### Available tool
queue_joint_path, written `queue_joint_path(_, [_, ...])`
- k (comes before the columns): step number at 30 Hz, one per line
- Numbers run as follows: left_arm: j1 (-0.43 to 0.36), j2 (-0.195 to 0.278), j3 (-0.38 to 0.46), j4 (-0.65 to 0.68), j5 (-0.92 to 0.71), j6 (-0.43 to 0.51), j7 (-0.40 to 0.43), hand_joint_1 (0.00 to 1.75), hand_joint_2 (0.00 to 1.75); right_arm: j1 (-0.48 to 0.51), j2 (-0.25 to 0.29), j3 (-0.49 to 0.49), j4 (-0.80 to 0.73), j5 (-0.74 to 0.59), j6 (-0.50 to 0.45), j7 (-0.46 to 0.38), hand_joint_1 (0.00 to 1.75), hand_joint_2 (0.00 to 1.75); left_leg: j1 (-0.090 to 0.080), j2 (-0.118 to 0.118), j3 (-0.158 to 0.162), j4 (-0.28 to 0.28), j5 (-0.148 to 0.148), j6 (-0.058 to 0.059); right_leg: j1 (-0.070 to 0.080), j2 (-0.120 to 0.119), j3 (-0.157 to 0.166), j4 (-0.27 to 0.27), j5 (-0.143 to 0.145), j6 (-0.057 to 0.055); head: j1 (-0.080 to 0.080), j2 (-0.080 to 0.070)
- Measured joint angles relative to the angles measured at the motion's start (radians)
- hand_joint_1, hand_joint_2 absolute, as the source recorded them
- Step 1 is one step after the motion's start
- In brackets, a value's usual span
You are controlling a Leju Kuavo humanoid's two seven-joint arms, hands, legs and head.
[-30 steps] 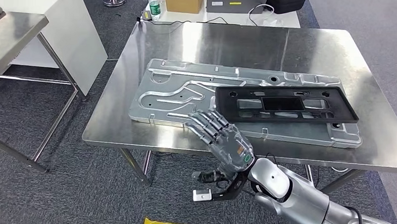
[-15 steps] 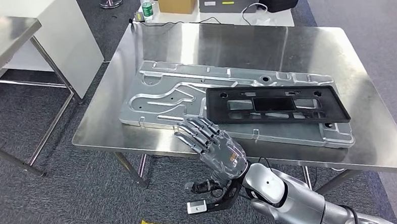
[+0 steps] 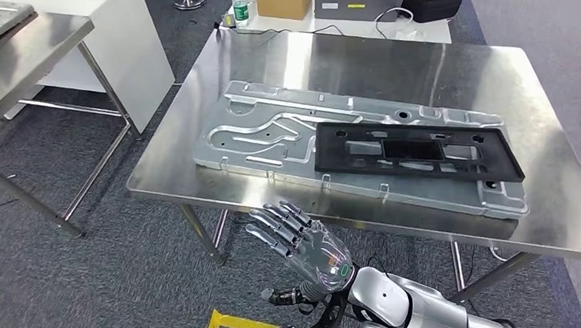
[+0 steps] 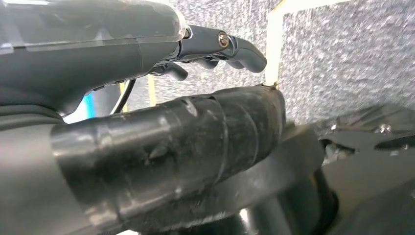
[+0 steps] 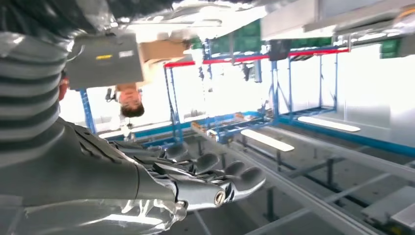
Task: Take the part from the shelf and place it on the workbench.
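One black part [image 3: 417, 153] lay flat on the silver plate [image 3: 286, 131] atop the workbench [image 3: 372, 60], right hand [image 3: 300, 241] empty, fingers spread, below the near edge, left hand [image 4: 147, 44] curled, holding nothing.

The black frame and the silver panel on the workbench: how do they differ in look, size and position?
The black frame is matte and dark, with rectangular cut-outs; the silver panel is shiny pressed metal with raised channels. The black frame is clearly smaller and lies on top of the silver panel's right part, while the silver panel rests directly on the workbench. Both lie flat, lengthwise along the workbench, and the right hand touches neither.
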Motion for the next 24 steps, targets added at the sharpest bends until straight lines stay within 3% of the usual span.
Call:
queue_joint_path(2, [0.002,0.0,0.0,0.0,0.001,0.005,0.007,0.0,0.0,0.037,0.027,0.008,0.036,0.002,-0.023,0.002,0.0,1.75,0.001,-0.016,-0.014,-0.008,0.019,0.015,-0.002,-0.003,0.0,-0.004,0.001,0.014,0.0,0.0])
queue_joint_path(3, [0.003,0.0,0.0,0.0,0.002,0.006,0.011,0.0,0.0,0.055,0.041,0.011,0.056,0.002,-0.032,0.004,0.0,1.75,0.002,-0.023,-0.023,-0.012,0.032,0.022,-0.003,0.012,-0.005,0.008,-0.023,0.019,0.0,0.0])
queue_joint_path(6, [0.002,0.0,0.0,0.0,0.006,0.009,0.019,0.0,0.0,0.107,0.076,0.019,0.124,0.002,-0.068,0.01,0.0,1.75,0.002,-0.045,-0.063,-0.013,0.069,0.041,-0.004,0.072,-0.038,0.148,-0.173,0.024,0.0,0.0])
queue_joint_path(7, [0.002,0.0,0.0,0.0,0.007,0.009,0.02,0.0,0.0,0.12,0.087,0.022,0.15,0.004,-0.082,0.012,0.0,1.75,-0.001,-0.055,-0.078,-0.012,0.08,0.043,-0.003,0.079,-0.044,0.203,-0.205,0.022,0.0,0.0])
queue_joint_path(8, [0.002,0.0,0.0,0.0,0.007,0.01,0.022,0.0,0.0,0.132,0.1,0.024,0.179,0.003,-0.094,0.014,0.0,1.75,-0.004,-0.065,-0.093,-0.009,0.091,0.043,-0.001,0.082,-0.038,0.239,-0.213,0.02,0.0,0.0])
queue_joint_path(9, [0.003,0.001,0.0,0.0,0.007,0.012,0.025,0.0,0.0,0.144,0.116,0.025,0.213,-0.005,-0.112,0.015,0.0,1.75,-0.006,-0.076,-0.109,-0.005,0.101,0.042,0.001,0.085,-0.019,0.244,-0.199,0.016,0.0,0.0])
queue_joint_path(11, [0.005,0.0,0.0,0.0,0.007,0.019,0.03,0.0,0.0,0.165,0.154,0.024,0.311,-0.063,-0.157,0.005,0.0,1.75,-0.008,-0.097,-0.136,0.005,0.116,0.039,0.007,0.103,0.066,0.156,-0.151,-0.001,0.0,0.0])
queue_joint_path(13, [0.006,-0.002,0.001,0.0,0.008,0.026,0.03,0.0,0.0,0.176,0.202,0.018,0.465,-0.156,-0.188,-0.011,0.0,1.75,-0.008,-0.117,-0.153,0.011,0.13,0.031,0.011,0.142,0.155,0.026,-0.147,-0.021,0.0,0.0])
queue_joint_path(14, [0.006,-0.003,0.001,0.0,0.008,0.028,0.029,0.0,0.0,0.18,0.227,0.011,0.553,-0.205,-0.19,-0.021,0.0,1.75,-0.005,-0.126,-0.157,0.01,0.137,0.025,0.014,0.155,0.178,-0.016,-0.155,-0.027,0.0,0.0])
queue_joint_path(16, [0.007,-0.003,0.001,0.0,0.007,0.029,0.027,0.0,0.0,0.184,0.278,-0.01,0.718,-0.293,-0.19,-0.049,0.0,1.75,-0.002,-0.148,-0.164,0.003,0.156,0.009,0.017,0.146,0.188,-0.044,-0.153,-0.032,0.001,0.0])
queue_joint_path(18, [0.009,-0.002,0.001,0.0,0.007,0.029,0.027,0.0,0.0,0.18,0.318,-0.036,0.857,-0.353,-0.19,-0.081,0.0,1.75,-0.002,-0.139,-0.176,0.01,0.148,-0.004,0.013,0.118,0.182,-0.063,-0.129,-0.039,0.001,0.0])
queue_joint_path(20, [0.009,0.0,0.001,0.0,0.006,0.029,0.027,0.0,0.0,0.179,0.347,-0.062,0.97,-0.396,-0.19,-0.101,0.0,1.75,0.002,-0.092,-0.2,0.077,0.069,-0.013,0.006,0.09,0.168,-0.079,-0.103,-0.045,-0.001,0.0])
queue_joint_path(22, [0.009,0.002,0.002,0.0,0.006,0.029,0.026,0.0,0.0,0.182,0.368,-0.085,1.067,-0.434,-0.19,-0.107,0.0,1.75,0.011,-0.059,-0.224,0.19,-0.02,-0.028,0.006,0.058,0.145,-0.078,-0.087,-0.046,-0.002,0.0])
queue_joint_path(23, [0.01,0.002,0.002,0.0,0.006,0.03,0.025,0.0,0.0,0.184,0.377,-0.096,1.11,-0.454,-0.189,-0.107,0.0,1.75,0.016,-0.053,-0.226,0.234,-0.031,-0.036,0.005,0.041,0.132,-0.073,-0.08,-0.043,-0.002,0.0])
queue_joint_path(24, [0.01,0.002,0.002,0.0,0.006,0.03,0.024,0.0,0.0,0.185,0.382,-0.108,1.149,-0.476,-0.186,-0.105,0.0,1.75,0.022,-0.049,-0.218,0.256,-0.02,-0.044,0.004,0.024,0.117,-0.067,-0.074,-0.04,-0.002,0.0])
